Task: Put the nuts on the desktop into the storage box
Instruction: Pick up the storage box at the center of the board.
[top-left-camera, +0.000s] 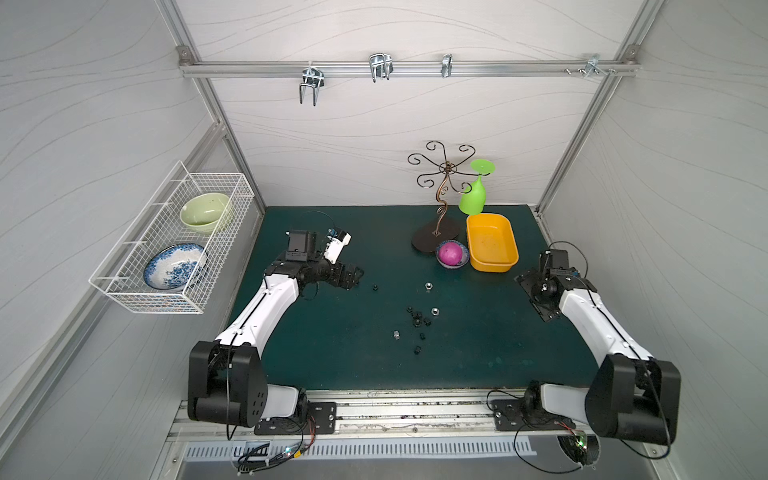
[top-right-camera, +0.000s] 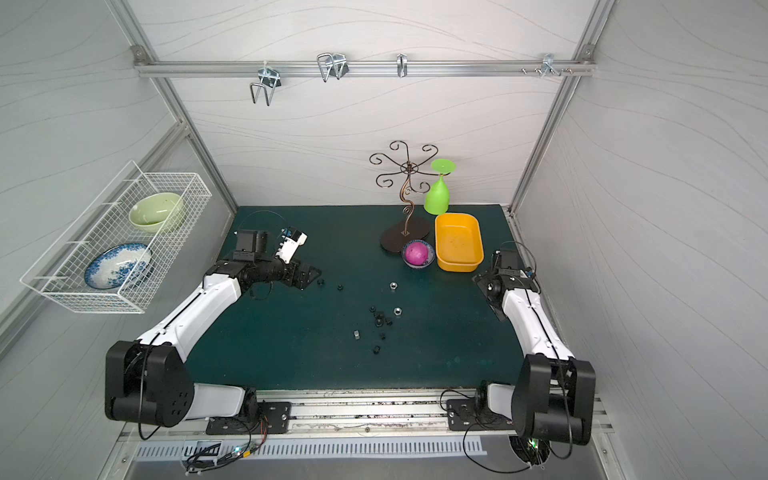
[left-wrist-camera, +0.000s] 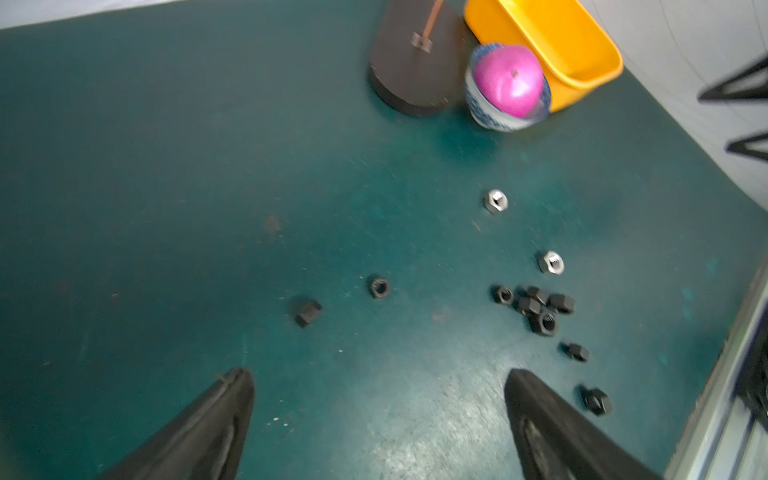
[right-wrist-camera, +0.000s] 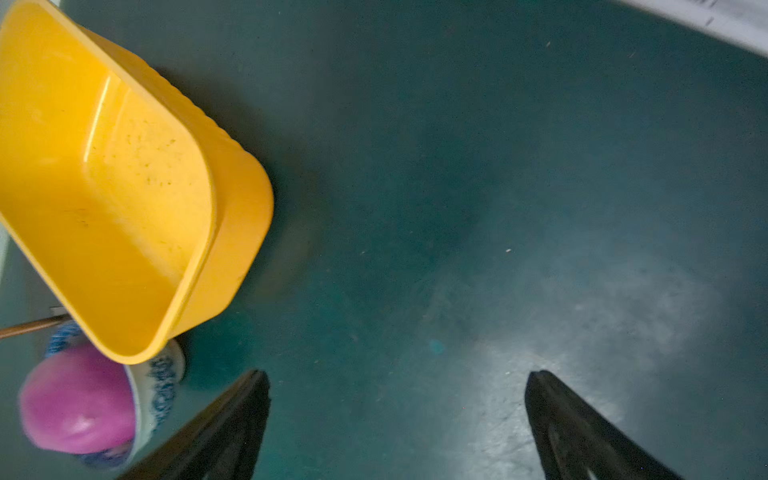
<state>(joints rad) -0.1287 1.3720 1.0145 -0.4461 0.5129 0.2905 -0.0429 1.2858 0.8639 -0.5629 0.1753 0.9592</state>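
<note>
Holds left gripper (left-wrist-camera: 378, 374) and right gripper (right-wrist-camera: 399, 374) spread, empty, ready for tiny black-and-silver hex nuts (left-wrist-camera: 536, 307) destined for shallow yellow plastic storage box (top-left-camera: 494, 264).

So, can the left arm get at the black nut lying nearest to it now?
Probably yes. The black nut lies on bare desktop just ahead of the left arm, whose jaws stand open and empty; nothing lies between.
</note>
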